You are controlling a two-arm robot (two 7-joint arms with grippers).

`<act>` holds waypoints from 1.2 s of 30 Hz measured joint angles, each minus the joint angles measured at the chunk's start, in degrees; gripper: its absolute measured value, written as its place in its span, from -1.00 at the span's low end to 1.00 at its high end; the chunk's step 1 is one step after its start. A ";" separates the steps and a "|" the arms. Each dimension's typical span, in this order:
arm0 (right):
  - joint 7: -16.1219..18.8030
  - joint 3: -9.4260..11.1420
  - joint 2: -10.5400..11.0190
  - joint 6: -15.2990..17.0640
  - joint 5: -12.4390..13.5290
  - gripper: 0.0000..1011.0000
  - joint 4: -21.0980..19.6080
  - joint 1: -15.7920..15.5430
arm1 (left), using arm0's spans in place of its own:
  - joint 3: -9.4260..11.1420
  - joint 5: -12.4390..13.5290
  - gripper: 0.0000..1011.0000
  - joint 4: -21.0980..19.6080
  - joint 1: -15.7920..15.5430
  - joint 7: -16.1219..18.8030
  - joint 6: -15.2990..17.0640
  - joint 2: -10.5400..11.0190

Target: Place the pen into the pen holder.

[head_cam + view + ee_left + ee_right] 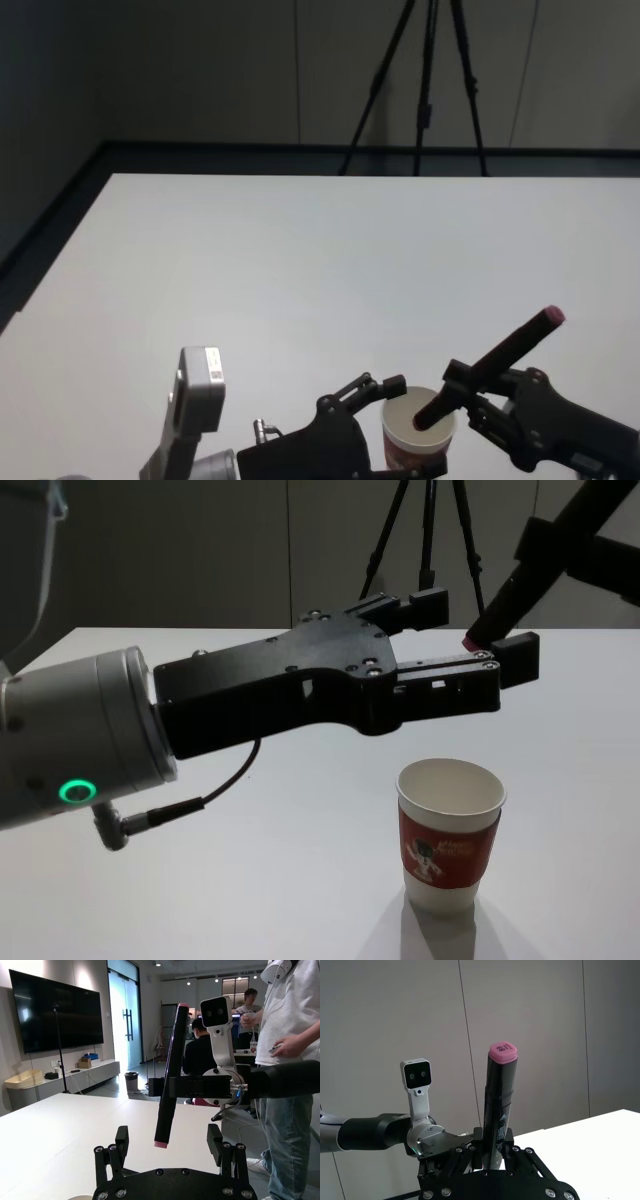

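Your right gripper (462, 388) clamps the pen (495, 362) above the cup (450, 852): axis tilted, lower tip toward the cup, pink end high right. Your left gripper (478, 630) gapes empty, flanking that tip.

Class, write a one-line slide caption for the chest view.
Right gripper holds a black pink-tipped pen above the red-sleeved white paper cup; open left gripper hovers nearby.

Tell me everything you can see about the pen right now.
The pen is a thick black marker with a pink cap at each end, plastic by the look of it; the upper cap bears small print. The right gripper is shut on its middle and holds it tilted. Its lower end hangs in the air above the pen holder, not yet inside it. Nothing but the gripper touches it.
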 joint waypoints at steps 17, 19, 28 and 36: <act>-3.71 2.92 -0.08 -0.45 0.01 -0.55 0.88 -0.45 | 0.00 0.00 0.98 0.00 0.00 0.00 0.00 0.00; -4.35 3.14 -0.28 -0.61 -0.47 -0.55 1.01 -0.49 | 0.00 0.00 0.98 0.00 0.00 0.00 0.00 0.00; -8.45 3.69 -1.63 -1.16 -3.59 -0.55 1.32 -0.46 | 0.00 0.00 0.98 0.00 0.00 0.00 0.00 0.00; -13.47 3.92 -3.45 -1.72 -8.31 -0.55 1.72 -0.20 | 0.00 0.00 0.98 0.00 0.01 0.00 0.00 0.00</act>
